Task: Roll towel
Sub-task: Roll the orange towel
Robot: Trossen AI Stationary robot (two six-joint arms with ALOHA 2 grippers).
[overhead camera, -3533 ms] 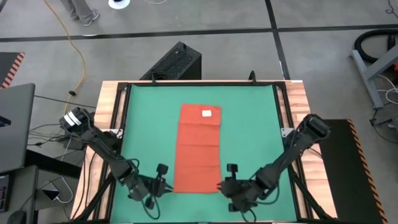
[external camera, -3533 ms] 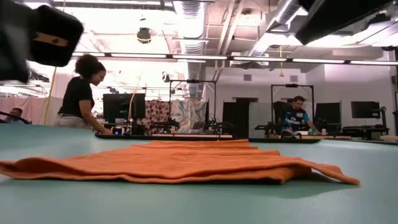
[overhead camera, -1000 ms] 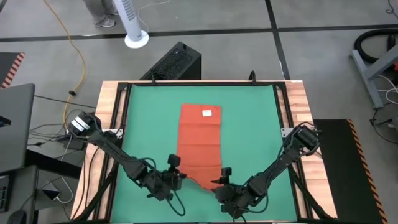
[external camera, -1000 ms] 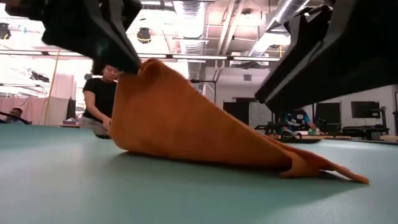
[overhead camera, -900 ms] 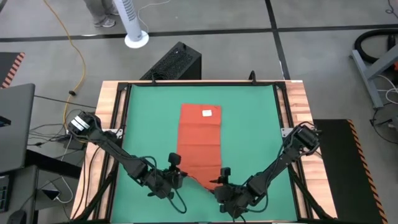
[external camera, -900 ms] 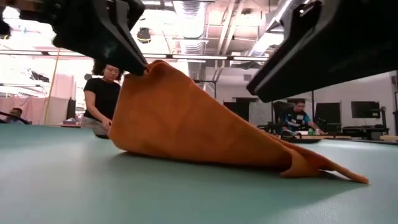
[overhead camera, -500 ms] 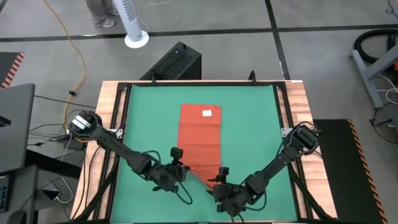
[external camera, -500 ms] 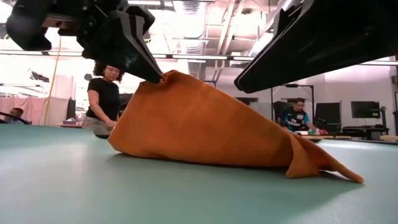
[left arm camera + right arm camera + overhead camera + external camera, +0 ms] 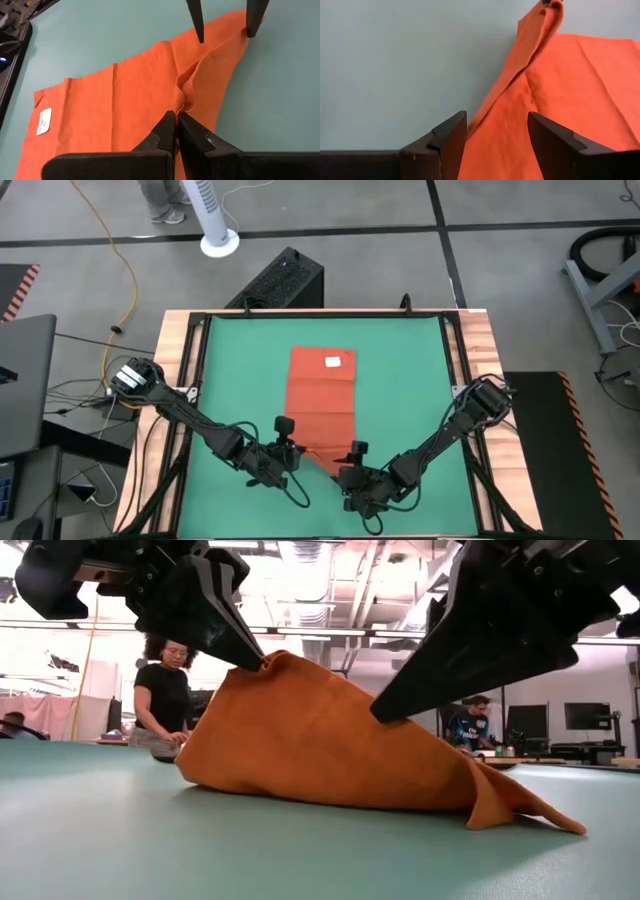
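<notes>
Left gripper (image 9: 287, 442) reached in low from 8 o'clock, fingers pinched tight on a near corner of the towel (image 9: 322, 400), lifting it into a peaked fold. Right gripper (image 9: 352, 463) stretched in from 4 o'clock, fingers spread wide, straddling the other near corner, gripping nothing. Orange-red woven cloth, long rectangle with small white tag (image 9: 333, 362) at its 12 o'clock end, lying mid-mat on the smooth green mat (image 9: 400, 380); far part flat, near edge creased and raised.
</notes>
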